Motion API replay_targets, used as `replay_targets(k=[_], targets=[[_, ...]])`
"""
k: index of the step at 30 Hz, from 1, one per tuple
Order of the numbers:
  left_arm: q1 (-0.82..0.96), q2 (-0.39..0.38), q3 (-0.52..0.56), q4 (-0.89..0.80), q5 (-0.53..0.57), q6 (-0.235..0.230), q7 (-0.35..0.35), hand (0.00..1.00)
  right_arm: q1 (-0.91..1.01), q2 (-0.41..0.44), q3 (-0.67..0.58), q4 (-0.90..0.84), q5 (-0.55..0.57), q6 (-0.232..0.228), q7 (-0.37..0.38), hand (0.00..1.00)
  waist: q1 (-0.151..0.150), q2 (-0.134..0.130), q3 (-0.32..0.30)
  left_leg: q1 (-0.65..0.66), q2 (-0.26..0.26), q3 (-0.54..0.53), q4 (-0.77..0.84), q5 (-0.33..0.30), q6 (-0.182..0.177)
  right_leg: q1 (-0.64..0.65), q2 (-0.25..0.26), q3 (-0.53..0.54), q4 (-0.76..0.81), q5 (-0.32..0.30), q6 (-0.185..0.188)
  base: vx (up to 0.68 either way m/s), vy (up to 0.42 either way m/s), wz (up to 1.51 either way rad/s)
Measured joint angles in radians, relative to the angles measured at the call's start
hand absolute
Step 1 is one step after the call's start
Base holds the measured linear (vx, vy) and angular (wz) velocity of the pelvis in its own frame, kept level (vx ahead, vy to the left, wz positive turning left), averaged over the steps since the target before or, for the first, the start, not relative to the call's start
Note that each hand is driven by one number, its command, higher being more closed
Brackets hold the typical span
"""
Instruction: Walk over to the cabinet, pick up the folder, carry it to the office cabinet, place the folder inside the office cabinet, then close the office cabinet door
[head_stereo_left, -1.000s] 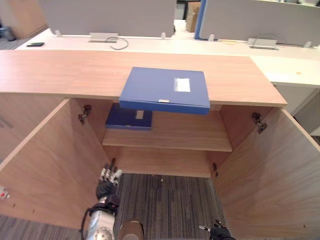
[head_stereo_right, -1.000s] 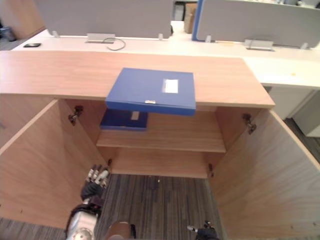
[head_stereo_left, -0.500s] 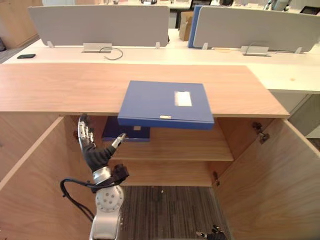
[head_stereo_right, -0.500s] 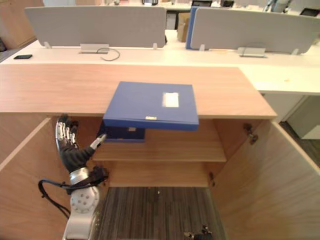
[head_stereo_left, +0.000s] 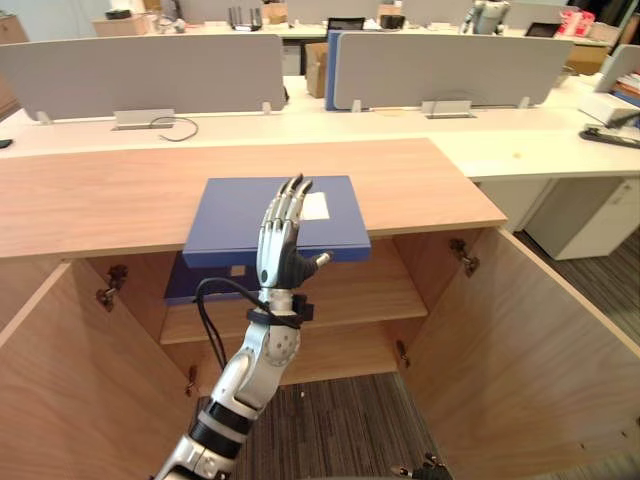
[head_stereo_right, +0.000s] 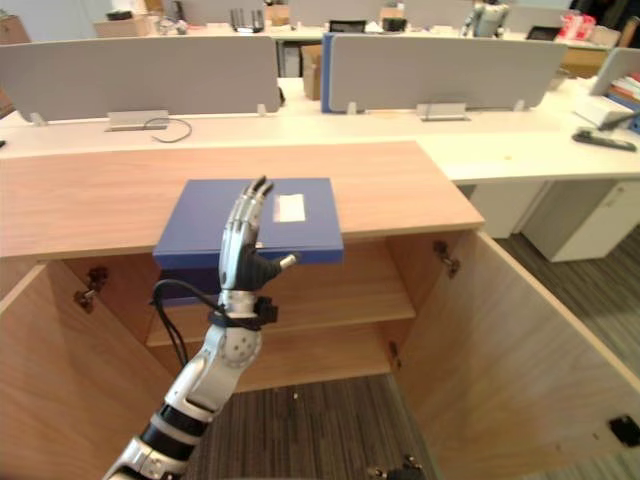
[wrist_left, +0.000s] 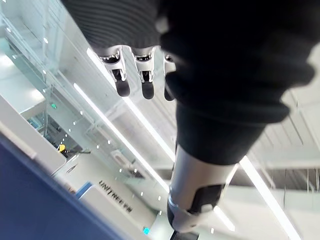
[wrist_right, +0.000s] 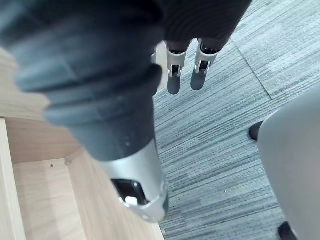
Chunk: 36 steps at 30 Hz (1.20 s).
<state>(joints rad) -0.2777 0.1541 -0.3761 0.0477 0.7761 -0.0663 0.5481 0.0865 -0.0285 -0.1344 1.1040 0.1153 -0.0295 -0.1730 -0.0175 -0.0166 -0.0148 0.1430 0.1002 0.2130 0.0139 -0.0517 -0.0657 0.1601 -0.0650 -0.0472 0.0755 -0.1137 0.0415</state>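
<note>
A blue folder (head_stereo_left: 228, 212) with a white label lies flat on the wooden cabinet top (head_stereo_left: 90, 195), its front edge hanging over the open cabinet. My left hand (head_stereo_left: 281, 250) is raised in front of the folder's near edge, fingers (wrist_left: 132, 75) straight and pointing up, holding nothing. The folder's blue surface (wrist_left: 30, 200) shows past them in the left wrist view. A second blue folder (head_stereo_left: 184, 285) lies on the shelf inside. My right hand (wrist_right: 184, 75) hangs low over the carpet with relaxed fingers.
Both cabinet doors stand wide open, the left door (head_stereo_left: 60, 380) and the right door (head_stereo_left: 520, 350). Behind the cabinet runs a white desk (head_stereo_left: 520, 155) with grey dividers (head_stereo_left: 150, 75). A white drawer unit (head_stereo_left: 590, 210) stands at the right. Grey carpet (head_stereo_left: 340, 420) lies below.
My left hand has risen from beside the inner shelf to in front of the top folder, fingers straightening upward. The camera has turned up and to the right.
</note>
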Motion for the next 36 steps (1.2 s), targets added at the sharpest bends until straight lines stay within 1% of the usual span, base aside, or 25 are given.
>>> replay_targets(k=[2,5,7,9,11,15,17,20,22,26,32,36], targets=[[-0.018,0.028,0.000,0.048,0.020,0.005,-0.030,0.00,-0.005,-0.011,-0.002,0.003,0.000,0.001,0.015,0.00,-0.007,0.011,0.007,-0.001,-0.006,-0.001,-0.009,0.009,0.002,-0.004,-0.001,-0.001,-0.004,0.001,-0.001,-0.13,-0.004,-0.03],[-0.038,0.069,0.000,0.088,0.038,0.008,-0.048,0.00,-0.016,-0.028,-0.004,0.016,0.000,0.002,0.023,0.00,-0.012,0.024,0.016,-0.001,-0.011,-0.005,-0.019,0.022,0.003,-0.009,-0.004,-0.001,-0.014,0.006,-0.001,-0.16,0.000,0.01],[-0.051,0.099,0.000,0.113,0.040,0.010,-0.063,0.00,-0.017,-0.034,-0.005,0.019,0.001,0.002,0.031,0.00,-0.015,0.027,0.017,-0.003,-0.018,-0.005,-0.037,0.037,0.004,-0.014,-0.007,-0.001,-0.025,0.010,-0.001,-0.14,0.006,-0.03],[-0.064,0.131,0.000,0.140,0.045,0.010,-0.077,0.00,-0.021,-0.039,-0.020,0.020,0.001,0.002,0.035,0.00,-0.024,0.029,0.021,-0.007,-0.022,-0.005,-0.057,0.058,0.007,-0.030,-0.007,0.000,-0.027,0.021,0.000,-0.16,0.011,-0.06],[-0.066,0.141,0.001,0.150,0.049,0.010,-0.083,0.00,-0.021,-0.043,-0.039,0.021,0.002,0.002,0.036,0.00,-0.030,0.033,0.025,-0.010,-0.026,-0.006,-0.066,0.069,0.011,-0.037,-0.007,0.001,-0.028,0.030,0.001,-0.16,0.022,-0.01],[-0.067,0.179,0.006,0.153,0.061,0.010,-0.098,0.00,-0.021,-0.065,-0.040,0.027,0.002,0.002,0.042,0.00,-0.044,0.036,0.033,-0.016,-0.041,-0.013,-0.091,0.093,0.017,-0.042,-0.016,0.002,-0.051,0.058,0.009,-0.15,0.051,0.02],[-0.068,0.208,0.018,0.154,0.066,0.012,-0.098,0.00,-0.015,-0.068,-0.043,0.030,0.003,0.006,0.042,0.00,-0.046,0.034,0.038,-0.018,-0.048,-0.013,-0.100,0.101,0.016,-0.042,-0.021,0.004,-0.069,0.073,0.011,-0.12,0.065,-0.01],[-0.070,0.251,0.023,0.165,0.078,0.020,-0.098,0.00,-0.006,-0.066,-0.068,0.031,0.003,0.009,0.043,0.00,-0.046,0.034,0.039,-0.016,-0.053,-0.012,-0.100,0.104,0.020,-0.042,-0.025,0.009,-0.071,0.075,0.013,-0.06,0.035,-0.03],[-0.073,0.257,0.049,0.171,0.082,0.023,-0.098,0.00,-0.005,-0.065,-0.078,0.036,0.003,0.009,0.046,0.00,-0.046,0.034,0.039,-0.016,-0.053,-0.012,-0.100,0.105,0.020,-0.041,-0.025,0.009,-0.072,0.075,0.013,0.00,0.000,0.00],[-0.102,0.290,0.065,0.181,0.083,0.050,-0.096,0.00,-0.005,-0.065,-0.082,0.039,0.002,0.010,0.048,0.00,-0.046,0.033,0.040,-0.017,-0.053,-0.013,-0.100,0.105,0.020,-0.036,-0.023,0.009,-0.081,0.076,0.013,0.00,0.000,0.00],[-0.154,0.290,0.095,0.207,0.080,0.077,-0.073,0.00,-0.005,-0.064,-0.094,0.041,0.002,0.010,0.048,0.00,-0.050,0.033,0.041,-0.015,-0.053,-0.015,-0.100,0.105,0.021,-0.032,-0.022,0.009,-0.087,0.077,0.010,0.00,0.000,0.00],[-0.179,0.291,0.097,0.234,0.079,0.079,-0.069,0.00,-0.005,-0.064,-0.114,0.041,0.002,0.010,0.048,0.00,-0.051,0.031,0.047,-0.011,-0.052,-0.011,-0.100,0.105,0.020,-0.030,-0.022,0.012,-0.087,0.079,0.007,-0.04,0.005,-0.03]])
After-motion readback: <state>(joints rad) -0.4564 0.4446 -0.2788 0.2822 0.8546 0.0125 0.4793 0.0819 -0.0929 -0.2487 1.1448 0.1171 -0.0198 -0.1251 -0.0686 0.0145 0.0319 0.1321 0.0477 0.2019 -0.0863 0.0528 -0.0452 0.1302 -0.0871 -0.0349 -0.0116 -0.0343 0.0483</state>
